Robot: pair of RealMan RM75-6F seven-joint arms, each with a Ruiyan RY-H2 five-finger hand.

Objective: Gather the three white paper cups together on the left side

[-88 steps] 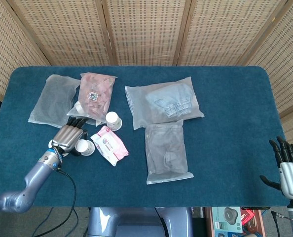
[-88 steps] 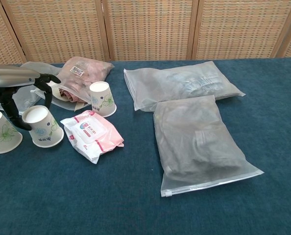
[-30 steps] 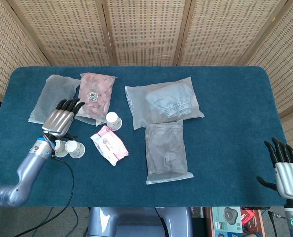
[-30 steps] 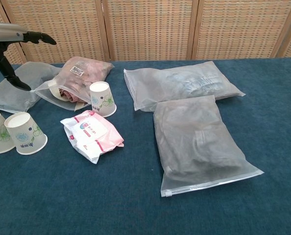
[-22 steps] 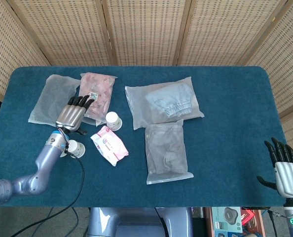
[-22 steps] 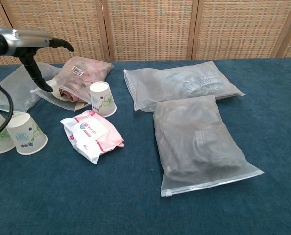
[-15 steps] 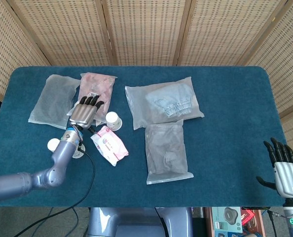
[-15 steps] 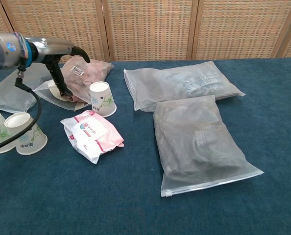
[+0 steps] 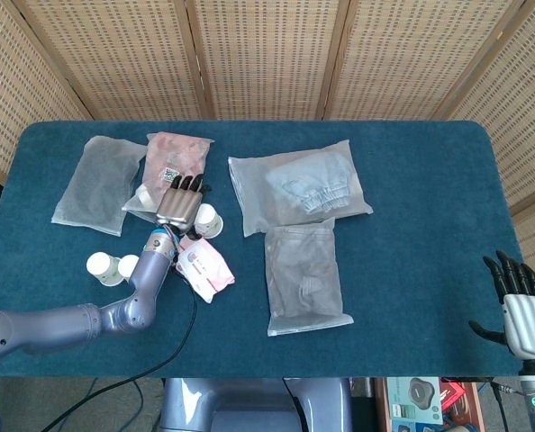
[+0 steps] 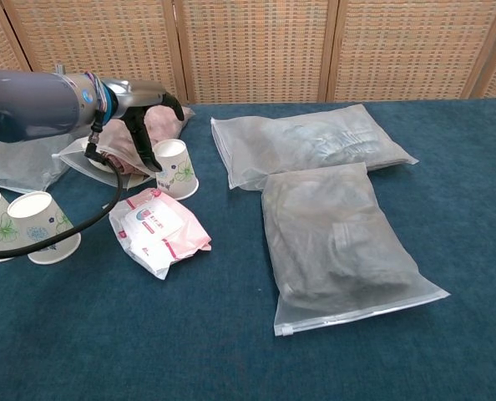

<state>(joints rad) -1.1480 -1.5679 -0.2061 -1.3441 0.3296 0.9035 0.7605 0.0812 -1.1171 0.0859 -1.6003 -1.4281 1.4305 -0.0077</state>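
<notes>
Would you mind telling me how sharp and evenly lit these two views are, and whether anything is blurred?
Head view: even, soft light, sharp throughout; the left robot hand and third cup read clearly. Chest view: the clear bags show mild sheen, and the near left arm looks large and slightly soft.

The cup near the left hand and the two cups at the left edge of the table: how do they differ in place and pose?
The lone cup stands beside the pink wipes pack with the left hand right by it; the paired cups stand far from that hand. The lone cup stands apart, the paired cups touch each other. All are white, flower-printed, and standing on their rims.
</notes>
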